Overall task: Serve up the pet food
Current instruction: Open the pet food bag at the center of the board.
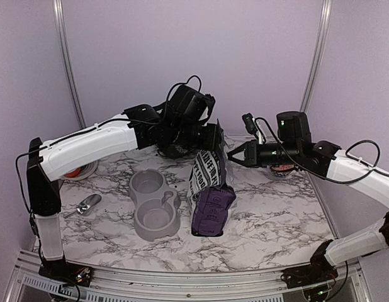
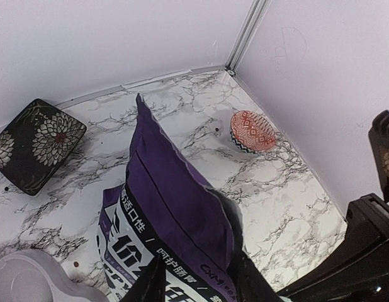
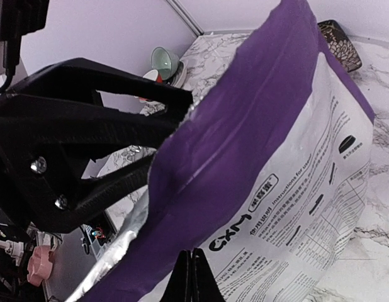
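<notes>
A purple-and-white pet food bag (image 1: 207,189) stands upright on the marble table (image 1: 270,214), just right of a grey double bowl (image 1: 153,204). The right hand (image 3: 192,277), fingers pressed together, pinches the bag's top edge. The left hand (image 2: 197,286) straddles the bag's top; whether it grips, I cannot tell. The kibble itself is hidden.

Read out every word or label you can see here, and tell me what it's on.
"CXM": on the purple-and-white bag, in both wrist views.
"适口性": on the bag's front, left wrist view.
The bag's fine print, and its lettering in the top view: too small or blurred to read.
Nothing else shows text.
</notes>
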